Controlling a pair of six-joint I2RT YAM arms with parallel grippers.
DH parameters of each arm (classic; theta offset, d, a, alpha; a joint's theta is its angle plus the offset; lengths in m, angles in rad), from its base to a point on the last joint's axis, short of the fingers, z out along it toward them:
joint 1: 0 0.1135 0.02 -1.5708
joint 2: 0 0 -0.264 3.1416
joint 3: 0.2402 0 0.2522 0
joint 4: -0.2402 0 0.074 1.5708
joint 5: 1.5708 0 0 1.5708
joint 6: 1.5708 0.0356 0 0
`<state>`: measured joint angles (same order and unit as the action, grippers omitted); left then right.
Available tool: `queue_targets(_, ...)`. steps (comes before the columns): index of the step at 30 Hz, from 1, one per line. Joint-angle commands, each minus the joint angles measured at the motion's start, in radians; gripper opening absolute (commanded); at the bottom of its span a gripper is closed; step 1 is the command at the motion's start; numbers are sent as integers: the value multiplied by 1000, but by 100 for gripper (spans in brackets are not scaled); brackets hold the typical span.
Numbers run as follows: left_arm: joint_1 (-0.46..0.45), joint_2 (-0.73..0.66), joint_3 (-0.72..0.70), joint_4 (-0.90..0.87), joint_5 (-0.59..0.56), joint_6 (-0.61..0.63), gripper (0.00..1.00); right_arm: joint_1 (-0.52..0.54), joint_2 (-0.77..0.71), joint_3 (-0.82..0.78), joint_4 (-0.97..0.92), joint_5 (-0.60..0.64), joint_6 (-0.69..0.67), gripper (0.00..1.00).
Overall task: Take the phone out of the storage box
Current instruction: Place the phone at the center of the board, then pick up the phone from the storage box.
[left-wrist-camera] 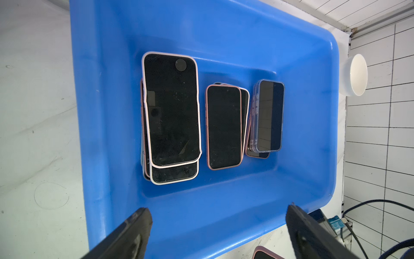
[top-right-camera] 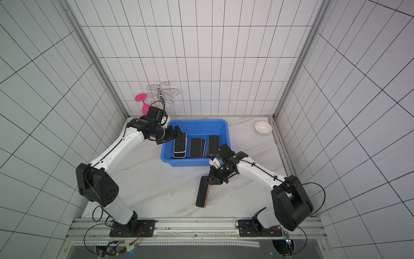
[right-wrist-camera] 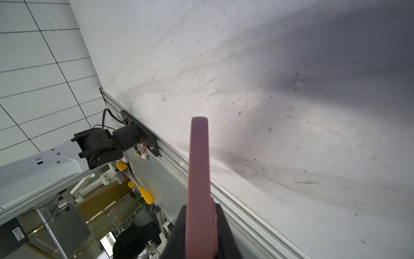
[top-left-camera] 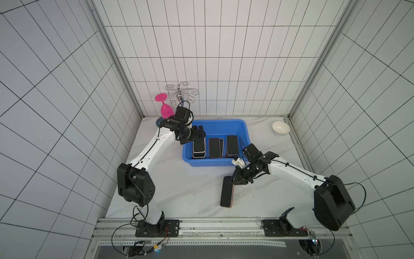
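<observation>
While the right arm is tied up with a phone that's already clear of the box, the left one looks next to act.

The counter [top-left-camera: 179, 192] is white and marbled. The storage box [top-left-camera: 210, 163] sits at its 12 o'clock end, long side running 9-to-3. Left arm reaches in from 8 o'clock, right arm from 4 o'clock.

In the box: three piles of phones abreast, screens up, every long axis 12-to-6. That's left pile [left-wrist-camera: 171, 109], middle pile [left-wrist-camera: 224, 126], right pile [left-wrist-camera: 270, 116].

The held phone [top-left-camera: 226, 194] is out over bare counter, 6 o'clock of the box's near wall, near its 3 o'clock corner. Long axis roughly 12-to-6, rolled so the screen looks to face up and toward 9 o'clock; edge-on in the right wrist view. The right tool [top-left-camera: 233, 181] is clamped on its 12 o'clock end. Can't tell if the low end touches the counter.

Left tool [top-left-camera: 200, 134] is spread wide, nothing in it, hanging over the box's 9 o'clock end, above the 12 o'clock end of the left pile.

Relation that matters, my read: that pile lies just below the left tool and runs off toward 6 o'clock. In the left wrist view the fingers [left-wrist-camera: 134, 228] straddle the pile's short width, so the jaws sit across the long axis. So the left arm is plainly nearer; a straight drop should reach the top phone.
</observation>
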<state>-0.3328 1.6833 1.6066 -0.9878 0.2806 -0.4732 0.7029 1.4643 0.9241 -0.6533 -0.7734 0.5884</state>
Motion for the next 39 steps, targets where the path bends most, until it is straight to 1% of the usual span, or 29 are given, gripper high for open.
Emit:
queue_targets(1,-2,-36,-23,15,-22,14,98,12,58,45,16,-28,-24,0)
queue_targets(5,-2,-44,-39,17,-30,18,98,36,113,65,-37,2,-67,0)
queue_targets(13,-2,-42,-52,24,-31,18,98,38,162,71,-22,49,-71,0)
queue_targets(14,-2,-41,-51,26,-30,18,98,38,161,67,-19,50,-70,1)
queue_targets(15,-2,-40,-50,26,-30,19,98,39,160,64,-19,52,-70,5)
queue_targets(19,-2,-33,-46,27,-26,20,98,36,155,37,-19,61,-67,22)
queue_targets(26,-15,-8,-46,31,-29,15,98,0,125,-13,-12,77,-59,38)
queue_targets(29,-29,8,-35,31,-34,13,98,-25,111,-26,-21,75,-61,41)
queue_targets(33,-54,48,-1,22,-49,13,98,-49,78,-44,-47,71,-57,41)
queue_targets(36,-78,100,55,-18,-113,3,98,-57,39,-44,-75,80,-52,42)
queue_targets(37,-85,123,81,-38,-135,-4,98,-57,28,-42,-112,85,-53,43)
queue_targets(39,-97,177,149,-94,-201,-31,98,-55,15,-39,-160,124,-58,46)
